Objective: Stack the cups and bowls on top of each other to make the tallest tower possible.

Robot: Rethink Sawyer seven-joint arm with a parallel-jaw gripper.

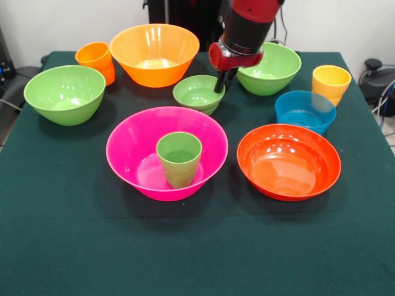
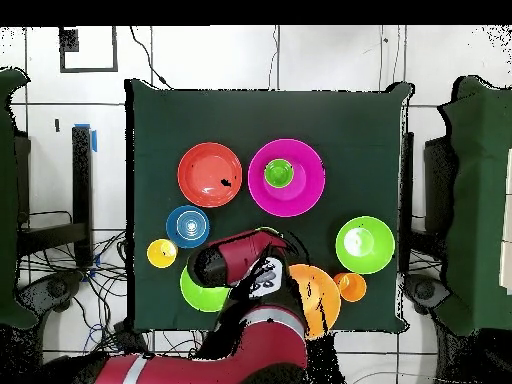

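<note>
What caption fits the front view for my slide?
Claw at small green bowl's rim; green cup standing in pink bowl.

Sawyer arm (image 1: 247, 28): glossy red shell, black band between the upper link and the wrist. Wrist ends in a rounded red collar with a dark underside. Gripper (image 1: 220, 84) is black, slim, short. From overhead: red link with a black joint, white patch with dark markings on the casing, too small to read.
</note>
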